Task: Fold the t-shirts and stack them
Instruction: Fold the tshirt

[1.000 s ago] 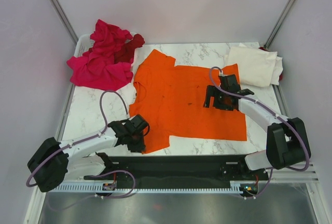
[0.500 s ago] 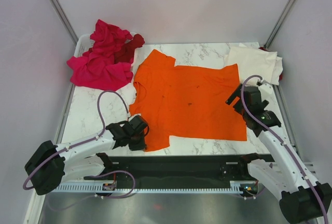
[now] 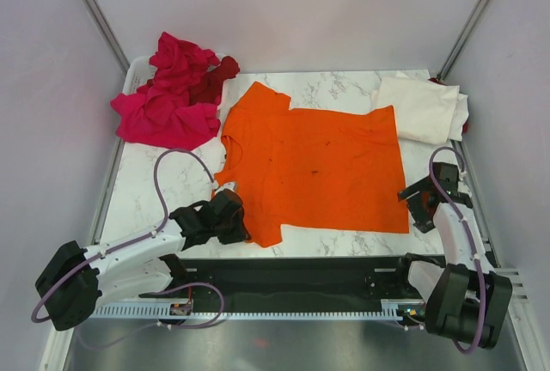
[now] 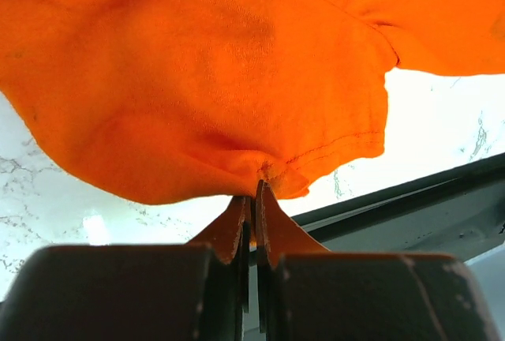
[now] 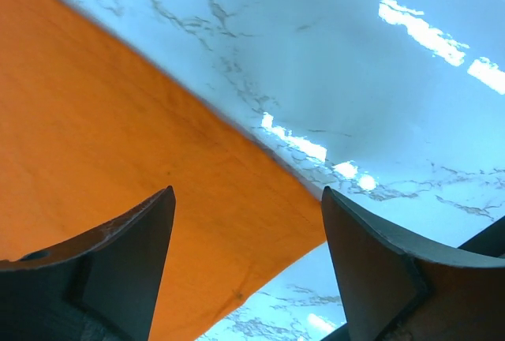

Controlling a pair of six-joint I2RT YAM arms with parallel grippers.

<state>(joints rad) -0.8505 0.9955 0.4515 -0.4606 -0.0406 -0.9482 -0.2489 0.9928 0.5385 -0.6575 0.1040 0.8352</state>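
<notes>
the orange shirt [image 3: 314,165] lies spread flat in the middle of the marble surface [image 3: 163,186]. its collar points left and its bottom hem lies to the right.

the left gripper [image 3: 234,216] sits at the shirt's near left corner. in the left wrist view the left gripper [image 4: 253,191] is pressed together, pinching a stitched hem of the orange shirt [image 4: 197,80]. the cloth bunches up at the tips, with pale surface [image 4: 442,128] beyond it.

the right gripper [image 3: 418,206] is at the near right corner of the orange shirt, just beside its edge. in the right wrist view the right gripper [image 5: 246,195] has its jaws spread wide with nothing between them. they straddle the straight edge of the orange shirt [image 5: 95,159], with bare surface [image 5: 355,65] past it. whether the tips touch the cloth cannot be told.

a cream shirt [image 3: 421,109] lies folded at the far right corner, just beside the orange one. at the far left, pink shirts [image 3: 163,105] sit in a crumpled heap spilling over a white basket [image 3: 135,73]. a dark red shirt [image 3: 219,75] is bunched against the heap's right side, near the orange shirt's far sleeve.
</notes>
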